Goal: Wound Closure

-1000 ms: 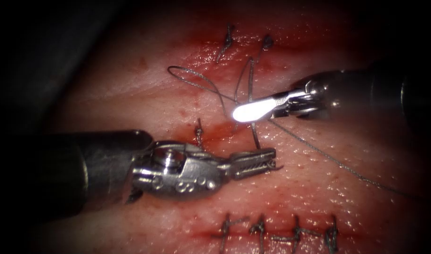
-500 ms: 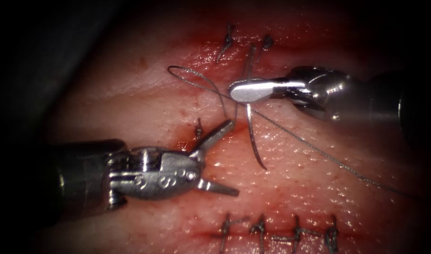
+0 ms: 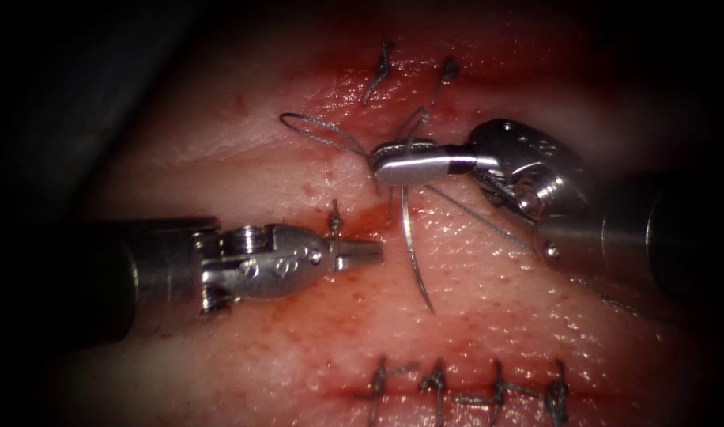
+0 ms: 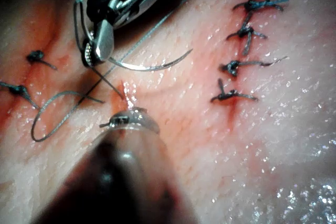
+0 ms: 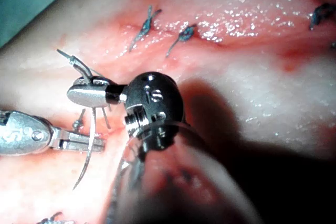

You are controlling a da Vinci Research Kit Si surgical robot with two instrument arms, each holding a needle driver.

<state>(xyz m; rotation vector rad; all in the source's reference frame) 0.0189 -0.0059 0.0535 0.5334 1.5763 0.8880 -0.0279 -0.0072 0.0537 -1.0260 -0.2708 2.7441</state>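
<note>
Endoscope view: the right hand sits just above the frame's centre, pressed together on the needle. It pinches the needle near the upper end of the curve, the end the thread leads from. From that grip the curve hangs down toward the frame's lower middle, and the tip is free above the tissue, not in it. Holding it near the tail end leaves most of the curve and the point clear, which I judge suits presenting the needle rather than burying it.

The left hand lies left of centre with its tips pressed together on nothing. It points toward the needle's shaft but stays apart from it, so nothing is shared between the two hands at this moment.

The thread loops out to the upper left of the right hand, and another strand runs down toward the right under that tool. Finished stitches line the bottom of the frame, and cut ends stand near the top. Red fluid stains the open cut between the two hands.

Right wrist view: the needle crosses in front of the left hand, its point free.
</note>
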